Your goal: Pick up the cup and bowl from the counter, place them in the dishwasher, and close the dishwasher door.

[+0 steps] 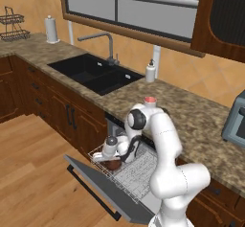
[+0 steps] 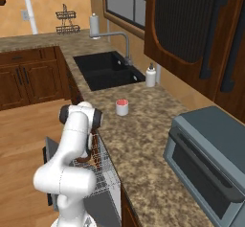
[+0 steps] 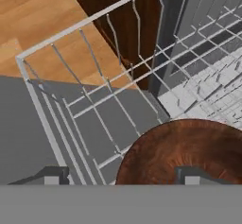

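The dark reddish-brown bowl (image 3: 189, 142) sits upright in the dishwasher's white wire rack (image 1: 136, 175), near its front left corner. Directly over it, my gripper (image 3: 124, 178) is open, with one fingertip (image 3: 191, 176) above the bowl's inside and the other outside its rim. From the left base view the gripper (image 1: 111, 158) points down at the bowl (image 1: 114, 164). The dishwasher door (image 1: 93, 185) lies pulled down flat, its black bar handle toward the floor. The white cup (image 1: 150, 100), pinkish-red inside, stands upright on the counter (image 1: 196, 120) behind the arm; the cup (image 2: 122, 107) is also in the right base view.
A black double sink (image 1: 95, 73) with a faucet lies left of the cup, and a white soap dispenser (image 1: 150, 71) stands behind it. A grey toaster oven (image 2: 210, 159) occupies the counter's right end. Wooden floor (image 1: 33, 173) spreads in front of the open door.
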